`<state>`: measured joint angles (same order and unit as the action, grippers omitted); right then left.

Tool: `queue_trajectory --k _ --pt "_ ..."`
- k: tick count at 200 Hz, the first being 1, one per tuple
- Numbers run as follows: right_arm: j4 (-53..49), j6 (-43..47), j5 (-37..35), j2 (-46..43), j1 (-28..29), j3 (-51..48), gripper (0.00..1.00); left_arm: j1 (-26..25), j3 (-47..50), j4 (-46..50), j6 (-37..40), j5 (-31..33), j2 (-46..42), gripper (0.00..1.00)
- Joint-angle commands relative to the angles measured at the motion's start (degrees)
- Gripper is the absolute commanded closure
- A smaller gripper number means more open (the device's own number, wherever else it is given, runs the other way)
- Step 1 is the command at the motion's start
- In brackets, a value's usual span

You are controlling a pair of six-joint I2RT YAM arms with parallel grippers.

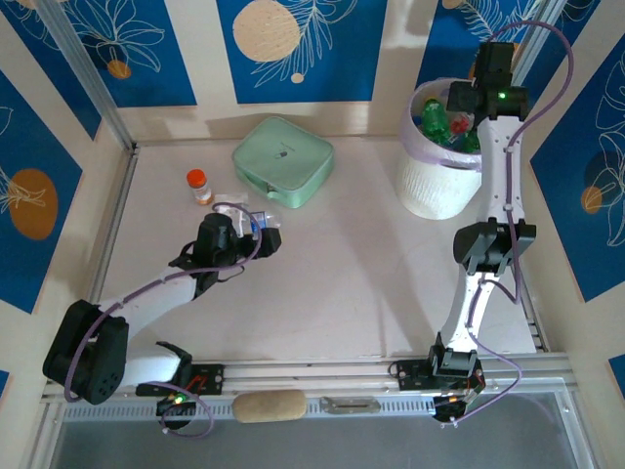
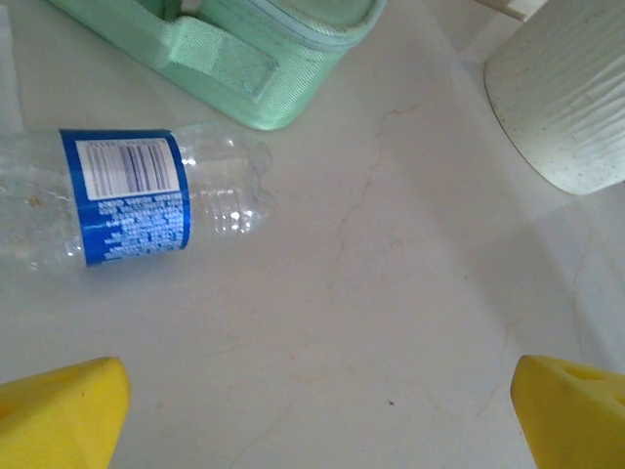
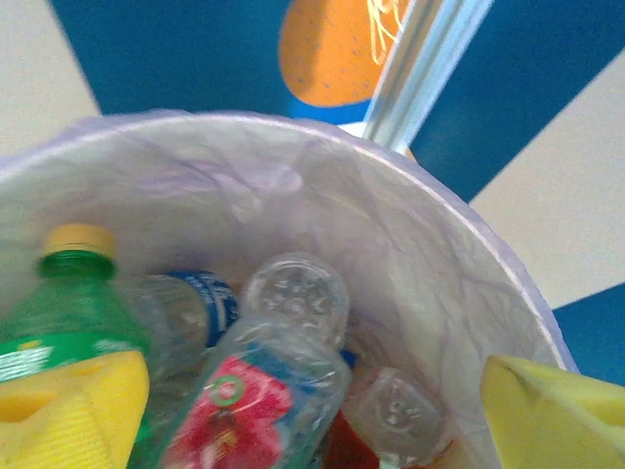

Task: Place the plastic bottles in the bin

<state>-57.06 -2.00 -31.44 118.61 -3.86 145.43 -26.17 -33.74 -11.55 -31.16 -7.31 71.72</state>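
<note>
My right pincer hangs wide open, empty, above the bin; I should rise straight, clear of its rim.

bottle: left end cut off | right edge: cropped, probably the bin

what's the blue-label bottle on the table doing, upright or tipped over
Tipped over. The bottle lies flat on its side on the table, close to the green pouch.
</note>
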Motion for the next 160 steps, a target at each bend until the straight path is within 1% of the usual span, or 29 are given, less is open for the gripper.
queue_trajectory --k 1,22,42,46,64,87,120,160 --pt "2.5 0.0 2.5 -8.3 2.8 -0.5 0.09 -0.2 -0.5 -2.1 0.5 4.0 -1.6 0.0" --pt "4.7 0.7 6.0 -13.5 6.6 -7.5 0.04 0.5 -0.9 -1.7 1.8 5.8 -2.5 0.0" --pt "9.4 1.1 11.9 -19.9 11.1 -18.4 0.0 2.3 -1.3 -0.9 1.7 6.7 -2.4 0.0" --pt "10.6 1.0 13.2 -21.3 12.1 -21.0 0.01 2.9 -1.3 -0.9 1.4 6.7 -2.3 0.0" --pt "16.7 0.9 18.2 -27.1 16.4 -32.4 0.01 6.1 -0.4 -2.5 -1.1 4.6 -1.4 0.0" --pt "22.9 -0.7 21.9 -32.5 21.6 -44.8 0.01 9.6 0.2 -5.0 -3.1 1.8 0.5 0.0" --pt "26.9 -5.1 26.7 -34.9 26.5 -56.0 0.01 12.1 -1.9 -6.1 -2.3 0.0 4.5 0.0" --pt "33.3 -12.0 26.7 -35.0 31.4 -67.8 0.01 14.6 -5.8 -6.2 0.3 -2.6 10.1 0.0"
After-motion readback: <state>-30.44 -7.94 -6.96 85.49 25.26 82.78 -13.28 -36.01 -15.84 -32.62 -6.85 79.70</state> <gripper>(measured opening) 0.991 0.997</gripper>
